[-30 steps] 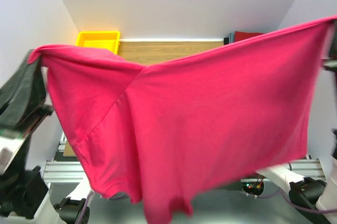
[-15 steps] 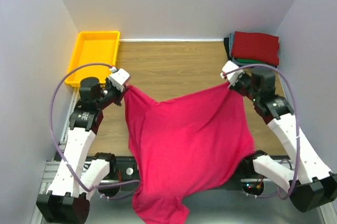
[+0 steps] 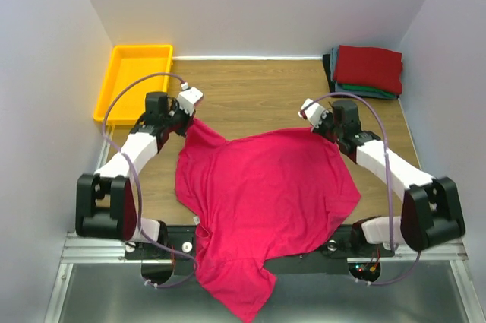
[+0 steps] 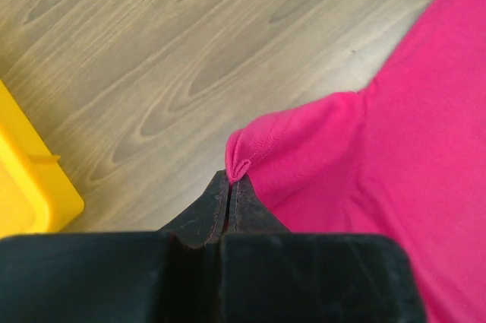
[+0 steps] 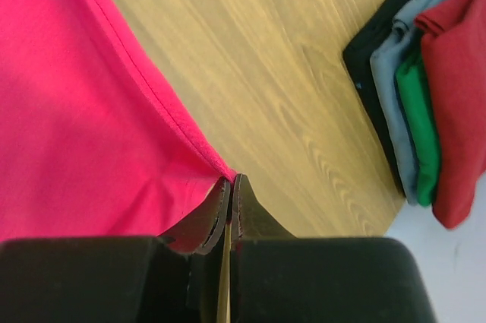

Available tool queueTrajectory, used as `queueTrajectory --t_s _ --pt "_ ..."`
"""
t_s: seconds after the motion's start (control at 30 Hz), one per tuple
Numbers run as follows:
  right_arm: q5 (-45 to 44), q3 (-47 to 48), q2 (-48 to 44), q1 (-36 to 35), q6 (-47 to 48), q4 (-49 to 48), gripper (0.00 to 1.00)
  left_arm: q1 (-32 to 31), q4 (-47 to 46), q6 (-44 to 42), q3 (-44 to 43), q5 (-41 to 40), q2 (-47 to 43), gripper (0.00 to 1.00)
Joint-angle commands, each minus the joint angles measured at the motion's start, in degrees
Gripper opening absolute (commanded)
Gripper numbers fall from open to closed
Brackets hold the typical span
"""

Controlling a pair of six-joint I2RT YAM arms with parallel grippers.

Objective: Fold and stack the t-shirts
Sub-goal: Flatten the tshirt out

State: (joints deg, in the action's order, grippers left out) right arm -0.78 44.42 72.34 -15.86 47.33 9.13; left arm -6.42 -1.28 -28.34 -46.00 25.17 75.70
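We see both arms stretched low over the desk (image 3: 250, 95), left jaws and right jaws each clamping a crimson t-shirt (image 3: 262, 186) corner.

Overhead looks down; wrist views close on shirt (image 3: 258, 186).

I have lowered the bright crimson cloth t-shirt (image 3: 258, 186) from camera height onto the wooden table (image 3: 250, 91). The left gripper (image 3: 184, 119) and right gripper (image 3: 314, 127) have descended and advanced, spreading it flatter.
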Motion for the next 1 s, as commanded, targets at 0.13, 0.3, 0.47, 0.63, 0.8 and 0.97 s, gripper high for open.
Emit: queueTrajectory --t_s 0.13,0.3,0.47,0.63,0.8,0.97 --pt "-4.8 12.3 16.9 2.6 -3.0 -14.6 0.01 -0.2 -5.1 -1.3 -20.5 -4.9 16.0 0.00" --pt "-8.6 23.0 31.6 4.1 -4.2 -14.7 0.01 -0.2 -2.4 -0.2 -35.0 -6.8 29.9 0.04" --pt "-14.7 34.0 42.3 4.3 -6.6 -13.3 0.28 -0.2 7.2 0.7 -50.5 -9.4 43.3 0.41" --pt "-14.7 42.5 41.4 4.5 -9.4 -4.0 0.64 0.7 10.2 1.9 -57.0 -12.0 42.3 0.62" --pt "-7.0 43.4 31.3 4.4 -10.5 11.2 0.65 0.6 18.1 0.3 -54.9 -8.3 33.6 0.62" --pt "2.9 40.1 25.8 4.4 -11.8 25.8 0.62 0.6 27.5 -0.3 -45.6 -4.3 25.8 0.56"
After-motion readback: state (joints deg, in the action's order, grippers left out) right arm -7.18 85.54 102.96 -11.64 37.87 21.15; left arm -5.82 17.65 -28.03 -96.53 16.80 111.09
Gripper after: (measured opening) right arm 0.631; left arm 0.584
